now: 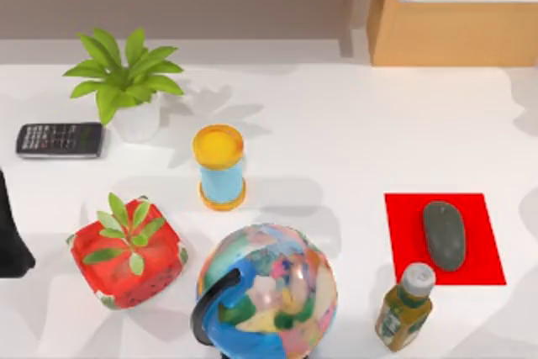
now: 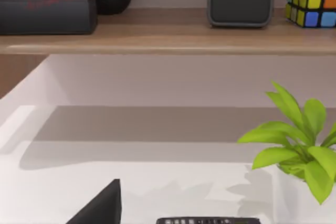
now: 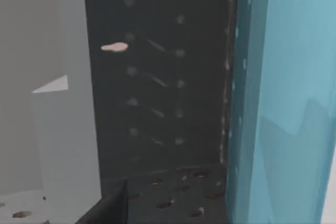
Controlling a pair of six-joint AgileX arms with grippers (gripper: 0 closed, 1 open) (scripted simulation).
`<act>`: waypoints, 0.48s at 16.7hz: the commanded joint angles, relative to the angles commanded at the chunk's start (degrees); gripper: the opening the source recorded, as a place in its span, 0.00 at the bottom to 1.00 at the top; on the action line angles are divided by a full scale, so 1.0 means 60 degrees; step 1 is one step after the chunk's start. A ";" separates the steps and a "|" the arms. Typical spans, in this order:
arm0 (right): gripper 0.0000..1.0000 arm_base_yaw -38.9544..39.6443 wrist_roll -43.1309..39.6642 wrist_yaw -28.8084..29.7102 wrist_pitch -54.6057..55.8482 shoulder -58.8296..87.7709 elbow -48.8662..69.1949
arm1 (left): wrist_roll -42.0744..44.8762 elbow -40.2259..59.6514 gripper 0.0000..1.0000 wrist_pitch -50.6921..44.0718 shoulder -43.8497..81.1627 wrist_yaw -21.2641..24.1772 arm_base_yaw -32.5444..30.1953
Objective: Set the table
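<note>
At the near edge of the white desk (image 1: 336, 140), a multicoloured globe (image 1: 267, 292) is recorded, with a green bottle (image 1: 405, 307) standing upright to its right. The bottle is just beside the near corner of a red mat (image 1: 483, 241), on which a grey mouse (image 1: 444, 234) lies. Left of the globe, a red planter (image 1: 126, 262) is noted. At the desk's left edge, the left tool (image 1: 12, 237) is observed as a dark shape; its state cannot be told. The right tool (image 3: 107, 208) is seen before a dark perforated panel; its state cannot be told either. Farther back, a yellow-and-blue cylinder (image 1: 219, 167) stands upright. Beyond it, a remote control lies beside a white-potted plant (image 1: 126, 81). A light-wood cabinet (image 1: 458, 14) is recorded farthest.
</note>
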 joint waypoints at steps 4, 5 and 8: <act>1.00 -0.0054 -0.0041 -0.0037 0.0046 -0.0162 -0.0146 | 0.0000 0.0000 1.00 0.0000 0.0000 0.0000 0.0000; 1.00 -0.0112 -0.0075 -0.0082 0.0093 -0.0333 -0.0334 | 0.0000 0.0000 1.00 0.0000 0.0000 0.0000 0.0000; 1.00 -0.0389 -0.0171 -0.0322 0.0305 -0.0921 -0.1078 | 0.0000 0.0000 1.00 0.0000 0.0000 0.0000 0.0000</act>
